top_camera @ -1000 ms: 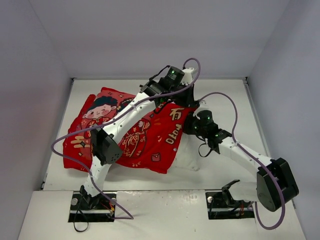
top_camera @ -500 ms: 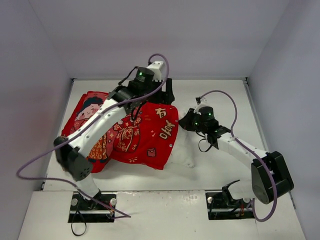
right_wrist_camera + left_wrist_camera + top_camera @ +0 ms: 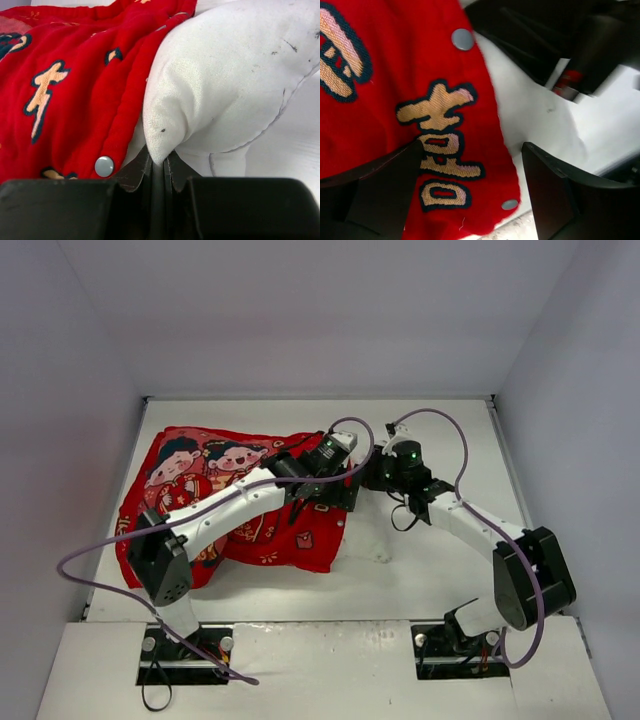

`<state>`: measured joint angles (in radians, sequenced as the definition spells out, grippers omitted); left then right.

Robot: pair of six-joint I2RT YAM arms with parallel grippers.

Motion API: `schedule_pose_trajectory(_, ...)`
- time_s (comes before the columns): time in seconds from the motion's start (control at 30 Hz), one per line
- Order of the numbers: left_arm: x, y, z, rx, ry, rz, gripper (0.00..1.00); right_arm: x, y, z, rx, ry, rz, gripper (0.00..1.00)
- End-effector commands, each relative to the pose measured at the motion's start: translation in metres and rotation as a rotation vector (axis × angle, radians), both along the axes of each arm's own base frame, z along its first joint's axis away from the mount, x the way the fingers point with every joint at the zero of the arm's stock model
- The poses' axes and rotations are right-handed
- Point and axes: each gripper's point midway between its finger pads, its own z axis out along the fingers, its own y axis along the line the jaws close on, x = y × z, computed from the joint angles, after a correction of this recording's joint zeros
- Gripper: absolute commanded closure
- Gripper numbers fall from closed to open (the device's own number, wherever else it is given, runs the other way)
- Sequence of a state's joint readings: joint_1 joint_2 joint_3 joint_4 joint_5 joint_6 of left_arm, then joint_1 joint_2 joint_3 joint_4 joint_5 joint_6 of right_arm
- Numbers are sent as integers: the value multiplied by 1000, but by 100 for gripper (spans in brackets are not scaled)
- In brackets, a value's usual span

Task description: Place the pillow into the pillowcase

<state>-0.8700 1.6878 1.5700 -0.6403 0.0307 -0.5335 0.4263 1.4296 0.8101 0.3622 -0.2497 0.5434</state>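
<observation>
Pillow (image 3: 225, 85) lies on the white table (image 3: 440, 570), its right end bulging out past the snap-studded open hem of the red pillowcase (image 3: 175, 475), which covers the rest. At that end the right gripper (image 3: 159, 156) is clenched on a corner of the pillow, the white cloth pinched between its closed fingers just beside the hem. Close by, the left gripper (image 3: 472, 147) hangs released over the hem with its jaws wide apart, one finger above the gold characters and the other above bare pillow; the two cartoon figures lie farther off to the left.
</observation>
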Motion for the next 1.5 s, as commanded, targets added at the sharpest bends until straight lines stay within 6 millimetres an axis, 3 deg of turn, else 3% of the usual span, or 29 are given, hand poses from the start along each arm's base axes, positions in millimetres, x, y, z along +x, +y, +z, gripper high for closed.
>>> schedule_pose_trajectory(0.0,15,18,29,16,-80,115,23,23,11,44,39,-139,12,100)
schedule_pose_trajectory(0.17,17,15,28,30,-85,116,34,24,13,46,40,-144,15,100)
schedule_pose_trajectory(0.27,13,4,22,24,-56,69,67,25,13,44,36,-143,12,100)
schedule_pose_trajectory(0.3,9,-3,19,15,-37,41,97,26,13,43,34,-140,10,100)
schedule_pose_trajectory(0.33,7,-13,28,-19,-36,15,100,27,13,43,34,-140,10,100)
schedule_pose_trajectory(0.4,-15,-44,42,-85,-17,-121,100,28,13,41,31,-139,8,100)
schedule_pose_trajectory(0.43,-20,-61,73,-151,-55,-176,100,29,14,42,30,-141,9,100)
schedule_pose_trajectory(0.47,-28,-73,84,-176,-74,-240,100,30,14,41,31,-139,5,100)
schedule_pose_trajectory(0.5,-49,-92,91,-212,-60,-332,100,30,14,40,31,-136,4,100)
schedule_pose_trajectory(0.57,-60,-110,114,-291,-93,-415,100,31,14,40,33,-137,0,100)
schedule_pose_trajectory(0.6,-68,-115,114,-325,-75,-452,100,32,14,40,33,-136,-2,100)
schedule_pose_trajectory(0.63,-66,-117,101,-324,-68,-444,100,31,14,39,31,-136,-1,100)
schedule_pose_trajectory(0.7,-49,-104,90,-295,-93,-372,100,31,13,37,24,-135,-3,100)
schedule_pose_trajectory(0.73,-45,-91,78,-267,-80,-327,92,30,11,35,20,-134,-5,100)
schedule_pose_trajectory(0.77,-37,-81,76,-253,-89,-287,79,29,11,35,18,-135,-2,100)
schedule_pose_trajectory(0.8,-16,-62,75,-220,-126,-197,68,28,11,36,15,-139,-1,100)
schedule_pose_trajectory(0.83,-9,-47,75,-205,-141,-137,47,27,10,34,8,-140,3,100)
schedule_pose_trajectory(0.87,-7,-23,80,-189,-174,-74,37,26,8,36,-5,-153,11,100)
schedule_pose_trajectory(0.9,8,7,81,-132,-225,63,32,27,4,36,-14,-158,7,100)
schedule_pose_trajectory(1.0,-2,74,83,-37,-255,244,24,27,-9,39,-39,-172,7,100)
schedule_pose_trajectory(1.03,-3,100,93,-15,-297,322,24,26,-11,39,-47,-171,6,100)
schedule_pose_trajectory(1.07,-7,113,88,14,-294,353,24,26,-16,40,-58,-178,-3,100)
schedule_pose_trajectory(1.13,-14,143,58,90,-232,419,24,27,-24,37,-85,-174,-19,100)
schedule_pose_trajectory(1.2,-19,157,27,106,-136,438,24,26,-33,38,-97,-172,-54,100)
schedule_pose_trajectory(1.27,-8,163,7,117,-76,477,24,23,-44,41,-99,-170,-92,100)
schedule_pose_trajectory(1.33,17,156,-7,178,-105,425,24,18,-54,33,-114,-144,-131,100)
schedule_pose_trajectory(1.43,73,137,0,127,-154,387,24,7,-63,29,-120,-125,-162,100)
schedule_pose_trajectory(1.47,96,143,5,98,-160,413,24,3,-66,31,-116,-126,-168,100)
